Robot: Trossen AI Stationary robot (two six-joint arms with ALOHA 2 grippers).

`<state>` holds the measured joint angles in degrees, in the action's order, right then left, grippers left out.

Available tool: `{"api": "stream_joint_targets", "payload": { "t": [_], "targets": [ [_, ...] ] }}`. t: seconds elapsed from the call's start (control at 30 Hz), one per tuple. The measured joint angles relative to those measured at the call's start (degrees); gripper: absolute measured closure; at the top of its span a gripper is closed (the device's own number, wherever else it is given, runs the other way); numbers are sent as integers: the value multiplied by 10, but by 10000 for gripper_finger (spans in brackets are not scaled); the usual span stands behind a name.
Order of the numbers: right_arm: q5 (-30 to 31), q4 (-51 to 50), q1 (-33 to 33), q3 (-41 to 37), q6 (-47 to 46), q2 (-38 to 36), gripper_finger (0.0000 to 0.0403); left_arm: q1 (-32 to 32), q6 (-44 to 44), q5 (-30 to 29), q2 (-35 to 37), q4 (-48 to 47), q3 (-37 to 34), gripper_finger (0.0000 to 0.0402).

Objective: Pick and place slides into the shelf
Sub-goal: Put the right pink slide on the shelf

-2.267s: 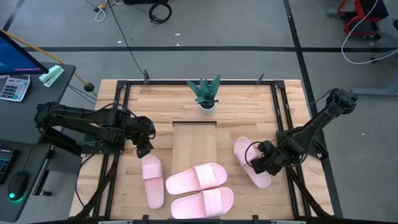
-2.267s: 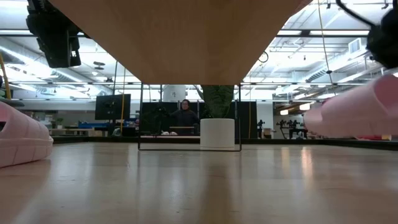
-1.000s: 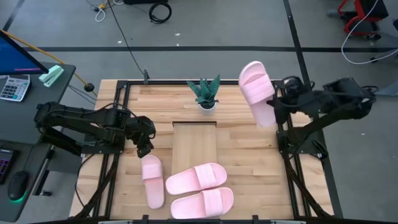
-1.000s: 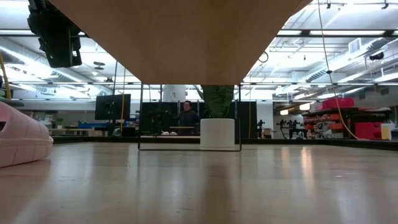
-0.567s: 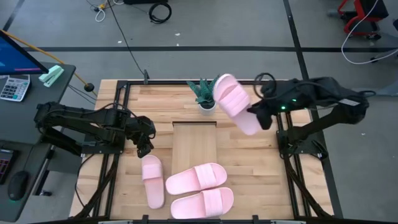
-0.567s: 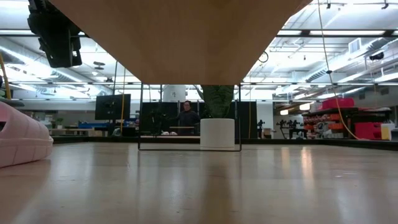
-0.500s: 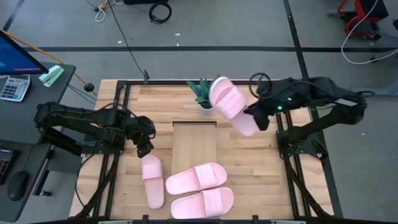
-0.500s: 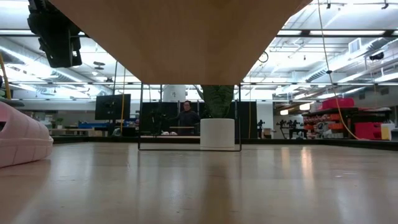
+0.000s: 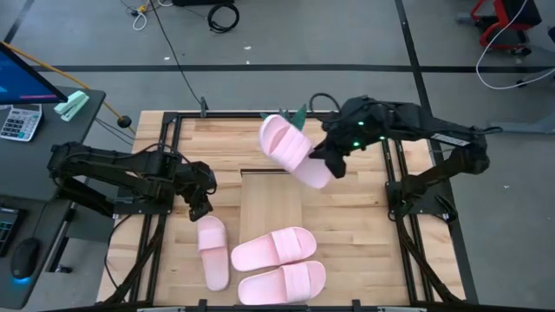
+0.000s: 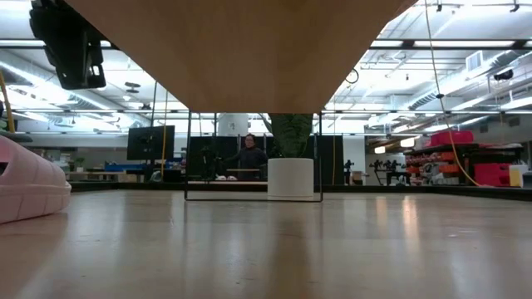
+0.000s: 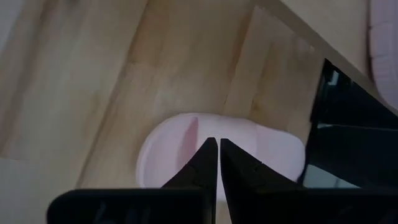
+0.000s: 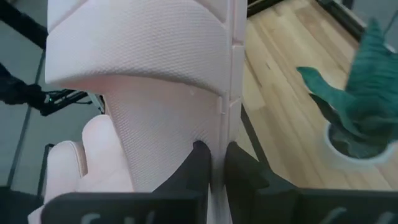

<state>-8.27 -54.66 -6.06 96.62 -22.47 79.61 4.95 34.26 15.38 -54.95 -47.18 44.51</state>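
My right gripper [image 9: 332,162] is shut on one pale pink slide [image 9: 290,152], held in the air over the far end of the pale wood shelf [image 9: 270,206], beside the potted plant [image 9: 299,117]. Three other slides lie flat on the tabletop: one [image 9: 212,251] left of the shelf, two [image 9: 273,247] [image 9: 282,282] at its near end. My left gripper [image 9: 201,206] hovers shut above the left slide [image 11: 180,140], well off the table in the low view [image 10: 71,46]. My right gripper pinches the slide's sole edge [image 12: 219,121] between its two fingers [image 12: 189,165], at the end away from the wide strap [image 12: 137,43]. The fingers come from the table's right side. The slide is lifted clear and tilted, strap end toward the table's left.
The green plant in its white pot [image 10: 291,176] stands at the table's far middle, just behind the shelf. Black frame rails [image 9: 392,173] run along the table's sides. A person [image 10: 247,154] sits far off in the room. A desk with a calculator [image 9: 19,121] stands left.
My right gripper has carried the slide from above the table's far right corner toward the left, past the plant, to above the shelf's far end, after lifting it off the table's right side. The slide has turned with it. The left arm has kept still.
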Motion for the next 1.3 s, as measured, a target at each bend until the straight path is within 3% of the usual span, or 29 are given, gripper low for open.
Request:
{"api": "stream_joint_targets", "payload": {
  "t": [0.3,0.83,1.3],
  "targets": [
    [-63,13,0,0,53,69,368,0,2,-6,30,-29,39,383],
    [-168,95,-11,0,64,157,367,0,-69,-197,149,-58,225,380],
    [-243,150,-9,0,77,246,365,0,-74,-214,152,-94,232,383]
  ]
}}
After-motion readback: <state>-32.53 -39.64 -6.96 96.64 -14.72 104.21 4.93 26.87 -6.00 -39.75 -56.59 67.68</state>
